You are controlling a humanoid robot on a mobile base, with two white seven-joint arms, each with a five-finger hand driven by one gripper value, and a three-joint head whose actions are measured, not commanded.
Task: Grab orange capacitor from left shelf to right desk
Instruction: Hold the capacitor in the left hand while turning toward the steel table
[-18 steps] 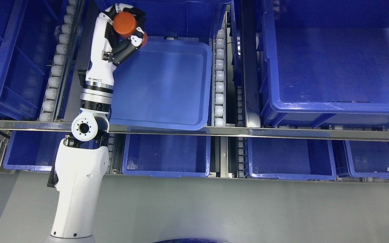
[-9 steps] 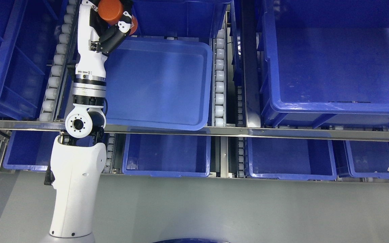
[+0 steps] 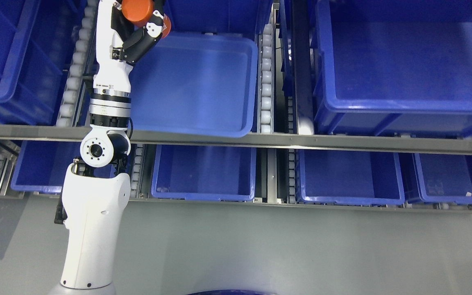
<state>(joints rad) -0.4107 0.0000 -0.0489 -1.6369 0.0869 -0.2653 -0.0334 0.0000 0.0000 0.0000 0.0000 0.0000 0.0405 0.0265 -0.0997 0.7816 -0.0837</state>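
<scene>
Risk of dropping: grip on orange capacitor (image 3: 137, 10) only partly visible at the top edge, finger wrap unconfirmed on far side; a slip during transfer likely to send it into blue tray (image 3: 219, 123) below. Risk of collision: forearm close to shelf rail (image 3: 301, 141) on withdrawal. Left hand (image 3: 139, 20) curled around capacitor, held above tray's upper-left corner, seated between fingers (image 3: 154, 26) and palm. Right desk not in view.

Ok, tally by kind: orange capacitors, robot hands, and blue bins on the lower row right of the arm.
orange capacitor: 1
left robot hand: 1
lower-row blue bins right of the arm: 3
Total: 5
</scene>
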